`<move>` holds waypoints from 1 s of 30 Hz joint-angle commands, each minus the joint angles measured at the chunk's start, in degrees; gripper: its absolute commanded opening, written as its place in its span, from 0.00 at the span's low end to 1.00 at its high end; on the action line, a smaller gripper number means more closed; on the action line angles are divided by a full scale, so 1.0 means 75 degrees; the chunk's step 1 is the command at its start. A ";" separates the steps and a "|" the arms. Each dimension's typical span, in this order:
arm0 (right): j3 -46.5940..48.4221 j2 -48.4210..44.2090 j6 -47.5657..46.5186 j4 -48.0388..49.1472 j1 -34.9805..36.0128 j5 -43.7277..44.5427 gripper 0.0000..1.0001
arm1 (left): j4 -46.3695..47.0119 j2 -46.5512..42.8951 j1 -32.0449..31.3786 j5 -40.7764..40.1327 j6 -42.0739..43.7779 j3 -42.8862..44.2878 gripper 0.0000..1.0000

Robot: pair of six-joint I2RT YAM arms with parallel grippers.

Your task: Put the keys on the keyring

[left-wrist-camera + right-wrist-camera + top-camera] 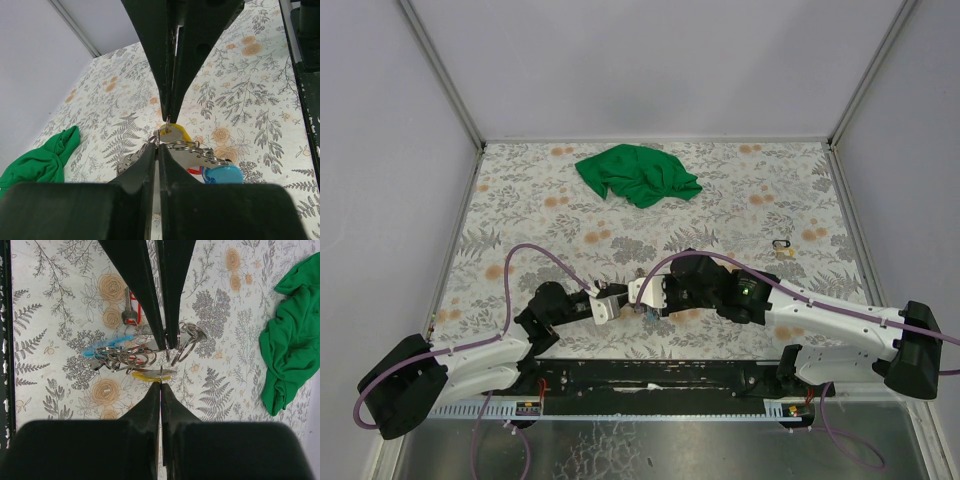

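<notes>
Right wrist view: right gripper pinches a yellow-tagged piece, left gripper pinches the keyring, red-tagged key and blue-tagged key bunched just beside.

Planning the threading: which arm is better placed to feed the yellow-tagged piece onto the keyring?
Right, likely. The right end effector is shut on the yellow-tagged piece beside the keyring; the left end effector is shut, seemingly pinching one of its loops.

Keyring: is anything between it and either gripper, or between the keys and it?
Nothing visible. The left gripper and right gripper, both shut, meet tip to tip at the keyring, the keys bunched against it.
</notes>
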 commanded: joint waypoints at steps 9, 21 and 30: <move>0.0069 -0.0278 0.0091 0.0211 0.0079 0.0131 0.00 | 0.0571 -0.0116 0.0065 0.0054 -0.0017 0.0123 0.00; 0.0093 -0.0238 0.0002 0.0263 0.0082 -0.0029 0.00 | 0.0529 -0.0063 0.0055 0.0219 -0.0021 0.0159 0.00; 0.0142 -0.0179 -0.0035 0.0228 0.0085 -0.0120 0.00 | 0.0496 -0.0062 0.0062 0.0283 -0.0014 0.0172 0.00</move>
